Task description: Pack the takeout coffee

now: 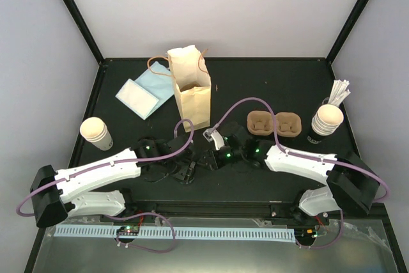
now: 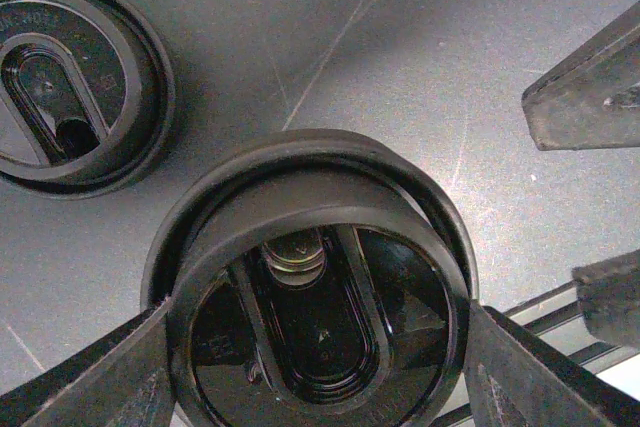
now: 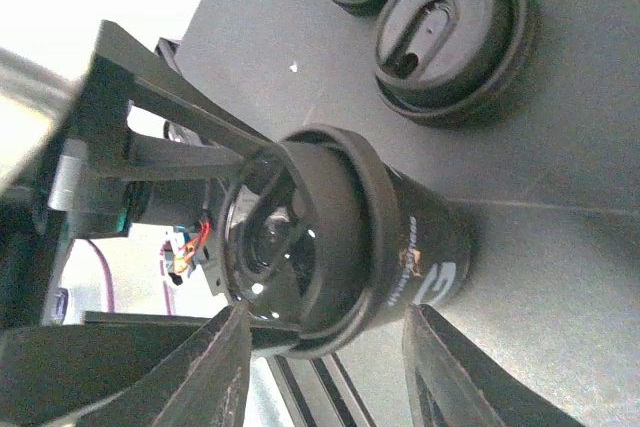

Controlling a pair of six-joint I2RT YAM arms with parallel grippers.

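A stack of beige cups is standing well left of the paper bag (image 1: pixel 190 91). In front of the bag, the left gripper (image 2: pixel 318 332) is clasping the takeout coffee, a black lidded cup (image 3: pixel 420 247). The right gripper (image 3: pixel 325 319) is beside it, its fingers not around it. Right of the bag, stacked cups (image 1: pixel 326 121) are standing in front of a holder of white sticks (image 1: pixel 339 91).

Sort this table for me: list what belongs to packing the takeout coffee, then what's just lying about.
For the job:
- takeout coffee in the left gripper
- its black lid
- open paper bag, probably

Lying about:
- stack of beige cups on the left
- stack of cups on the right, and the holder of white sticks
- brown pulp carrier
- blue and white flat packets
- spare black lids
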